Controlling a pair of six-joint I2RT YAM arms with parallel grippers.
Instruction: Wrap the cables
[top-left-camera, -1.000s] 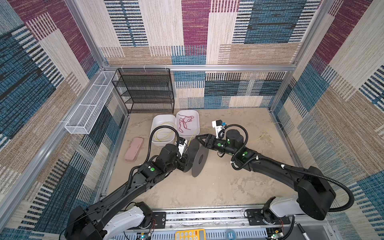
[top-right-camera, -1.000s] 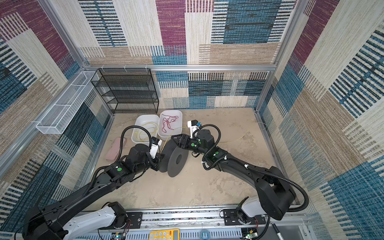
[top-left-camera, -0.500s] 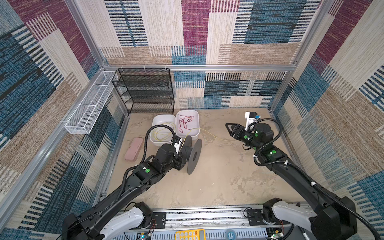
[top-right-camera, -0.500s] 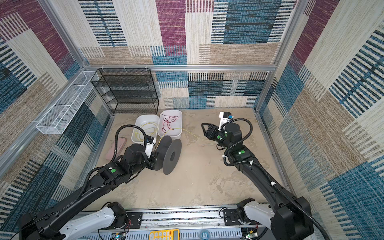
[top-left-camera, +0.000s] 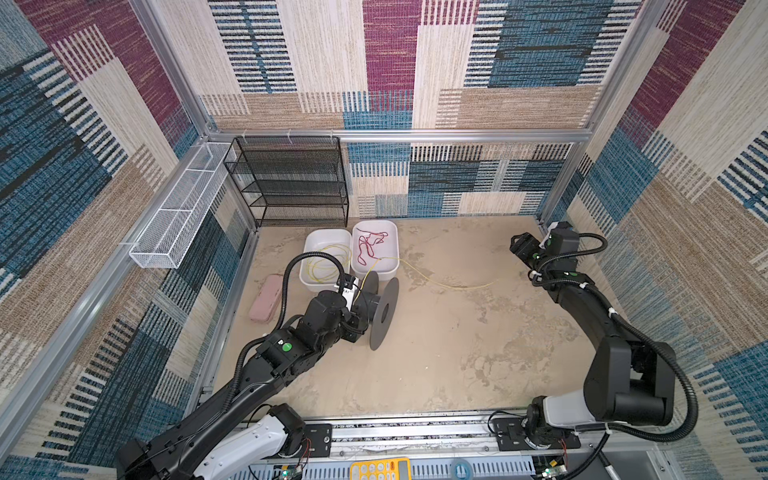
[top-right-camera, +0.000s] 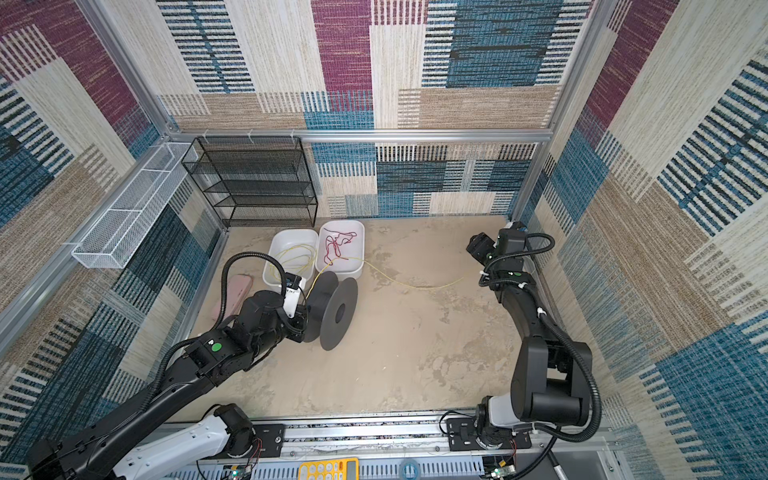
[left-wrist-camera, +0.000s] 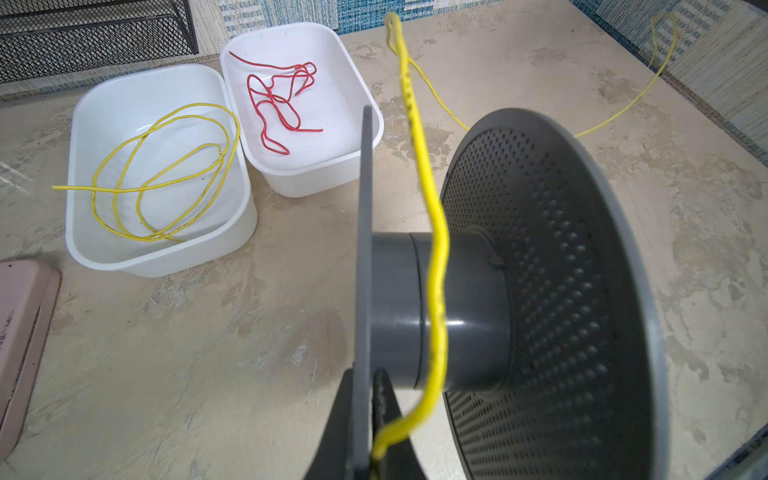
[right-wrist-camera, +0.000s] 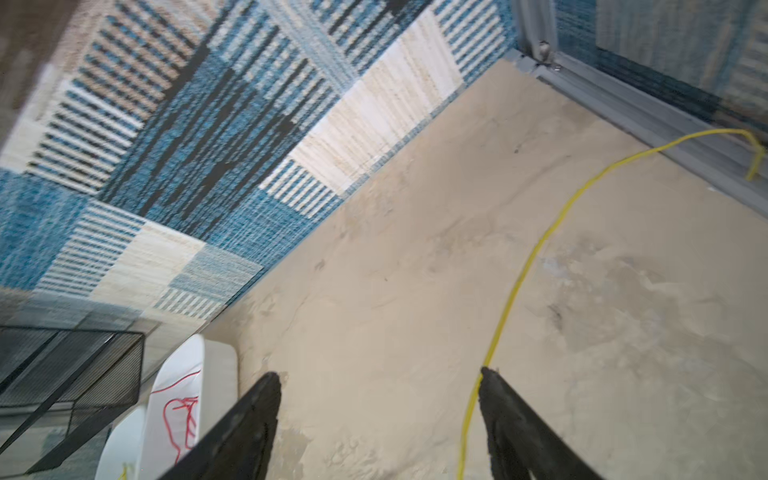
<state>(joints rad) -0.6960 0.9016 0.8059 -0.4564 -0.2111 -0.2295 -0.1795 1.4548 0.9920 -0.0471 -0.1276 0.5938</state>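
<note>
Cables (left-wrist-camera: 436, 266): string-thin, bright yellow. One strand lies over the grey spool (left-wrist-camera: 561, 291) hub and trails across the table (top-left-camera: 436, 353) toward the right gripper (right-wrist-camera: 378, 374) (jaws wide, empty). More loops sit in a white tub (left-wrist-camera: 187, 259). Left gripper (left-wrist-camera: 365, 395) is clamped on the spool flange.

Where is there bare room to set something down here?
Bare: the wide stretch between spool, right arm and front rail; also behind the yellow cable, toward the back wall. Crowded: white tubs, pink case, spool and left pincer at back left.
</note>
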